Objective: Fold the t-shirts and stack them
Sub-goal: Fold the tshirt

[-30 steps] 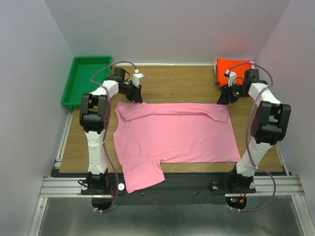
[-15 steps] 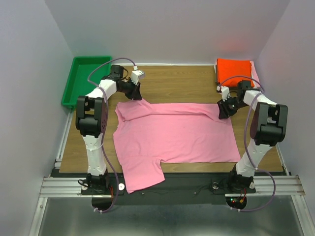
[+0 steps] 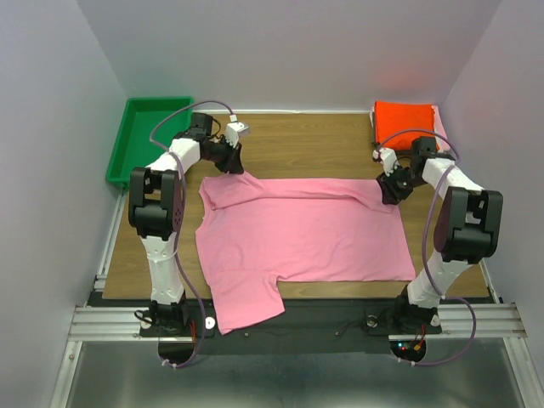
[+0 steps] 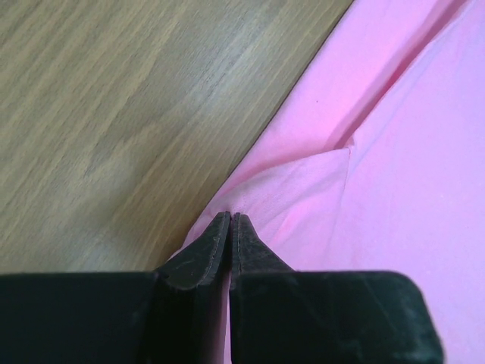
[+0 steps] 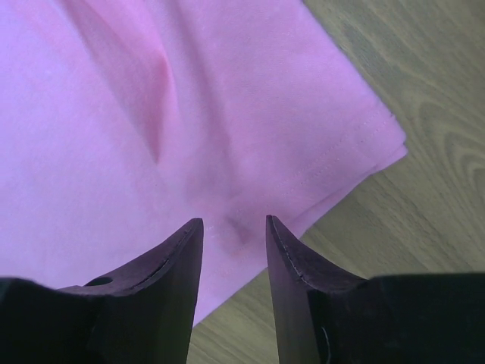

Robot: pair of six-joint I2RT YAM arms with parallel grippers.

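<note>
While our left gripper (image 4: 229, 220) pinches pink shirt (image 3: 297, 238) at far-left corner, right gripper (image 5: 233, 221) hangs half open over far-right corner, nothing held; shirt lies flat between both, long axis left-right.

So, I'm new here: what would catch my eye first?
A big pink t-shirt lies spread across the middle of the wooden table. The left pincer is closed on its far left corner, the right pincer open over its far right corner. A folded orange-red t-shirt sits at the far right, a green tray far left.
</note>
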